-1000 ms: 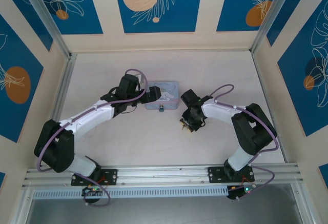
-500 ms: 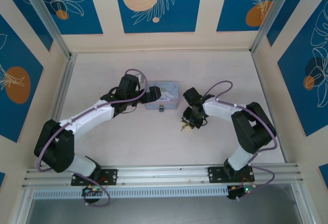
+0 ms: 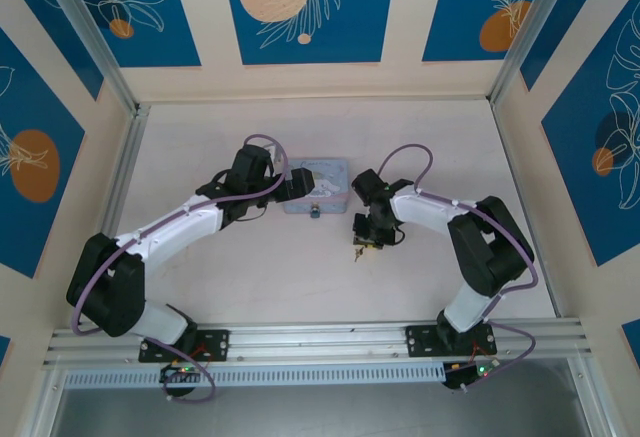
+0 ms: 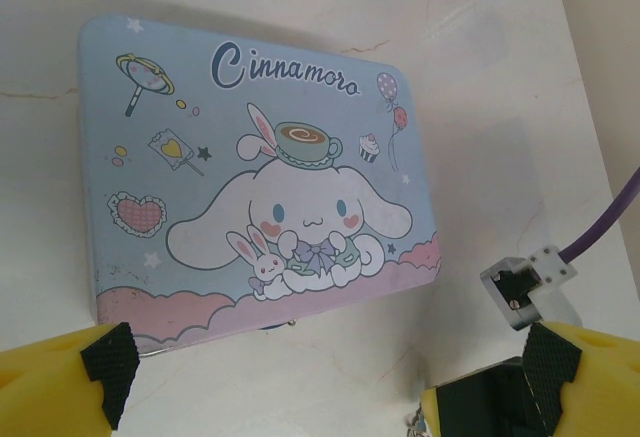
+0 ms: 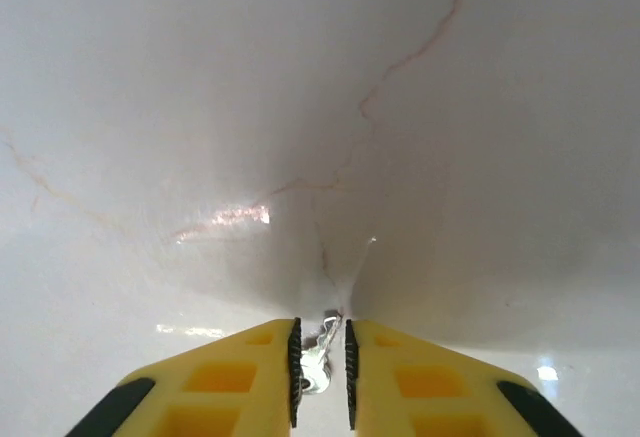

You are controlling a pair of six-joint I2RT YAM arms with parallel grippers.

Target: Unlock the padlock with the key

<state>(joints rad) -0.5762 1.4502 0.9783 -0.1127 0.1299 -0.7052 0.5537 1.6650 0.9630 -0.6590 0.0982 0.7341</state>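
Note:
The padlock (image 3: 314, 213) is a tiny dark blue block at the near edge of the pale blue tin box (image 3: 318, 185). In the left wrist view the padlock (image 4: 265, 325) peeks out as a dark sliver under the tin box (image 4: 260, 167). My left gripper (image 3: 295, 186) hovers over the box's left end, and in its own wrist view this left gripper (image 4: 330, 382) stands wide open and empty. My right gripper (image 3: 362, 244) points down at the table right of the padlock. In its wrist view the right gripper (image 5: 320, 362) is narrowed on the small silvery key (image 5: 318, 365), which sits slanted between the pads.
The white marbled table (image 3: 420, 147) is bare around both arms. Walls with aluminium posts (image 3: 120, 77) close in the back and sides. The right wrist's dark housing (image 4: 490, 402) shows in the left wrist view near the box's near right corner.
The right wrist has turned in place, staying low over the key. The left arm and the tin box have not moved.

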